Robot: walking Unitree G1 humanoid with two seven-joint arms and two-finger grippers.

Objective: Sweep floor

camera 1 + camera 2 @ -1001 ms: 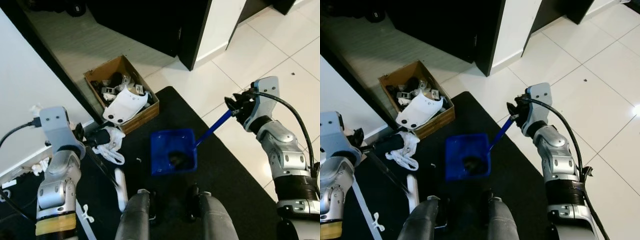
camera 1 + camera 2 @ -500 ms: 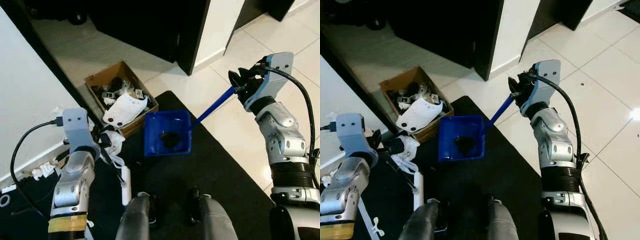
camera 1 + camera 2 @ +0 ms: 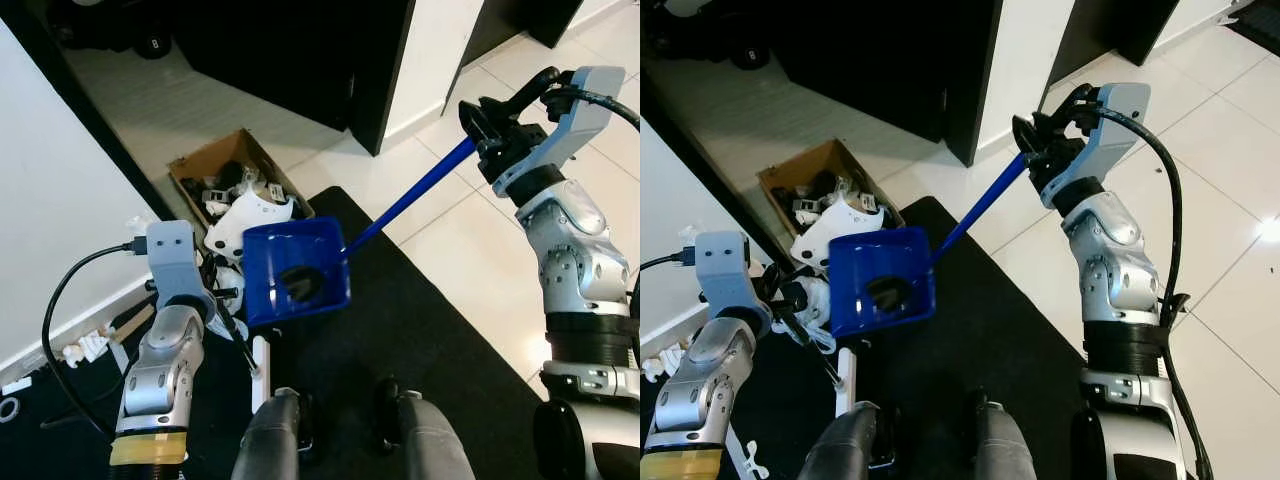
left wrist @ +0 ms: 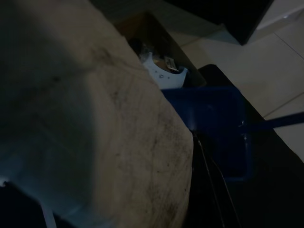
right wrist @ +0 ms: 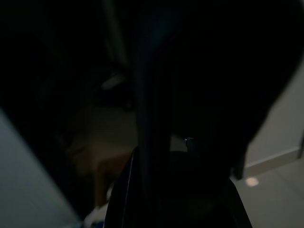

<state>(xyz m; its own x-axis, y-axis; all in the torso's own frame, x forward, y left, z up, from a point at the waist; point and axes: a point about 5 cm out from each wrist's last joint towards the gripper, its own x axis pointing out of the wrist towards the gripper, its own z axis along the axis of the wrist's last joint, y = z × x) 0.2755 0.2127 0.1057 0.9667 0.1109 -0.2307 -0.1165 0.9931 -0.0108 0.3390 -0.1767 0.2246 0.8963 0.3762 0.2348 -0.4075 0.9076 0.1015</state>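
Blue dustpan had lifted off the black mat and swung toward the frame's left over the last second, now at centre-left, touching distance from the cardboard box; likely a dump coming. Right gripper held its long handle, fingers closed on it, upper right. Pan carried a dark clump. Box held white and black parts. Left gripper, lower left, gripped a broom stick.
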